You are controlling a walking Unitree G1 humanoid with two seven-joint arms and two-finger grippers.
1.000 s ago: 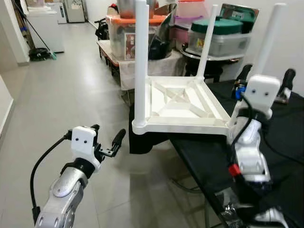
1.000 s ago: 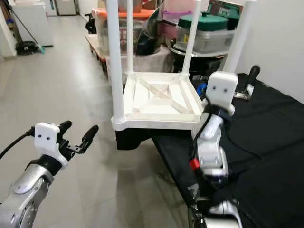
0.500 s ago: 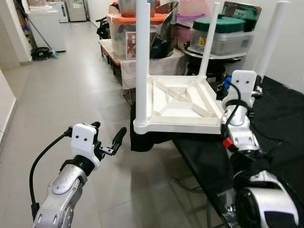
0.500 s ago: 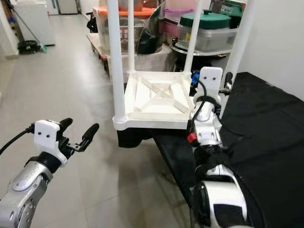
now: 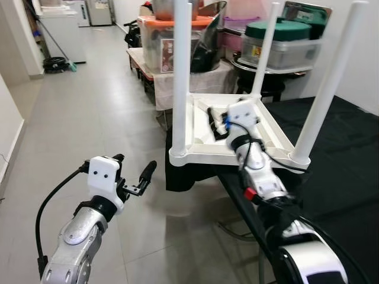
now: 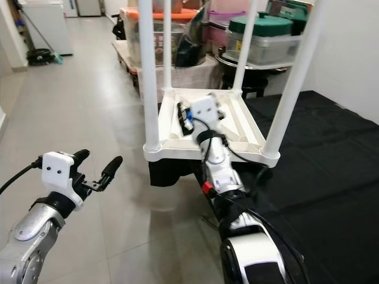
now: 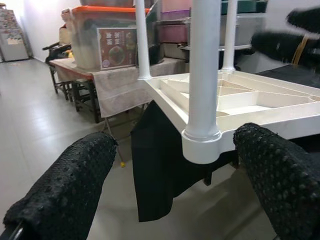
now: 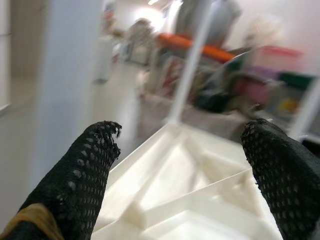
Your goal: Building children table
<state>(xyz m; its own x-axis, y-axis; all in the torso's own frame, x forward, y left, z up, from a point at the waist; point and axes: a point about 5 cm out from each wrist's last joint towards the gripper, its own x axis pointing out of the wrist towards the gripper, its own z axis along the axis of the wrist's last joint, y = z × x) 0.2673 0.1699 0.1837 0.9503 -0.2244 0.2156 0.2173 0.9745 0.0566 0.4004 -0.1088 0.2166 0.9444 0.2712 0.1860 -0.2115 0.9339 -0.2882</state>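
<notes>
White children's table [image 5: 204,155] lies upside down on the black-covered surface [image 5: 349,160], near edge overhanging the floor, four legs pointing up. Right arm reaches forward over the upturned underside; right gripper [image 5: 211,120] sits above the ribbed panel between the legs, fingers [image 8: 82,172] spread apart, holding nothing. Left arm is bent and raised over the tiled floor [image 5: 89,118], left gripper [image 5: 133,170] pointing at the near left leg [image 7: 202,75], fingers [image 7: 65,182] wide apart, empty, short of the table.

Storeroom: stacked lidded plastic bins [image 5: 273,46]
</notes>
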